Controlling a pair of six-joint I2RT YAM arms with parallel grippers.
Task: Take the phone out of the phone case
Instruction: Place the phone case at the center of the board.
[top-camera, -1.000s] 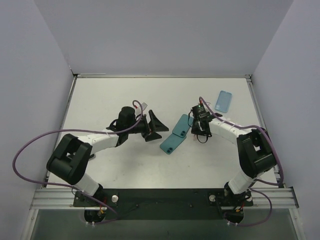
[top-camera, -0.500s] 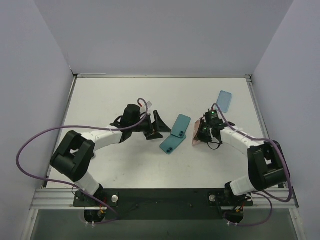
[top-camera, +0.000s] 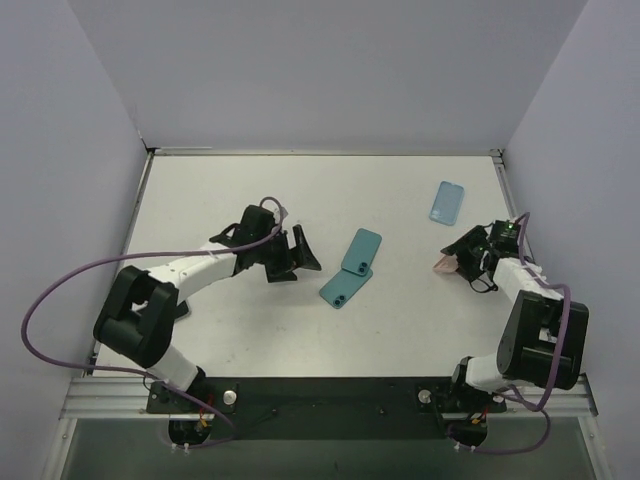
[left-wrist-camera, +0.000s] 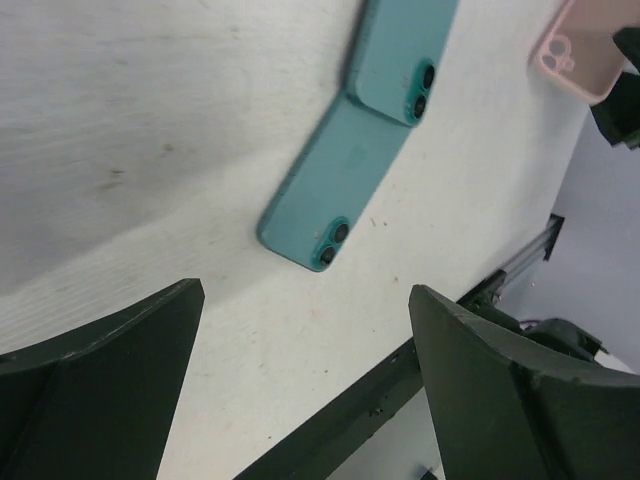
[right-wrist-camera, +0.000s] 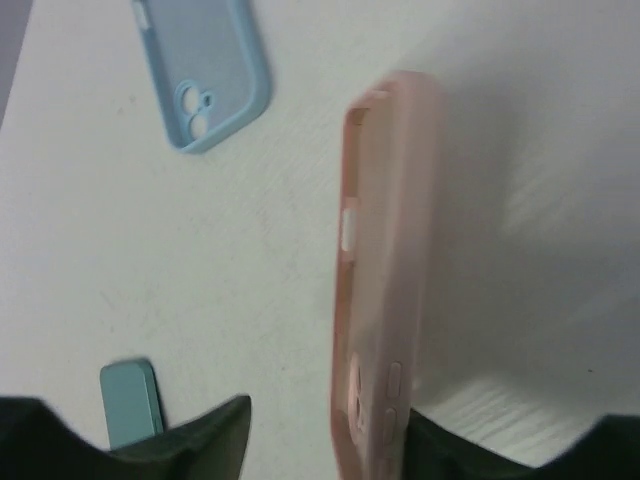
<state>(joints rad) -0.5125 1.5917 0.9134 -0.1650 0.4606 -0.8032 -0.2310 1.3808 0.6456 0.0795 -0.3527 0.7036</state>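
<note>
Top external view: mid-bench (top-camera: 220, 190), one teal phone (top-camera: 363, 250) overlaps the end of a second teal phone (top-camera: 342, 288). Just left of them hangs the left pincer (top-camera: 298, 262), jaws spread wide and holding nothing. Near the right edge, the right pincer (top-camera: 458, 255) has its jaws parted around a pink phone case (right-wrist-camera: 385, 250) standing on edge, one finger clear of it. A light-blue case (top-camera: 447, 202) lies farther back.

Open table (top-camera: 200, 190) runs across the upper left of the frame. Two overlapping teal phones (top-camera: 352, 266) obstruct the centre; a blue case (top-camera: 447, 202) and a pink case (top-camera: 442, 264) obstruct the right side.
</note>
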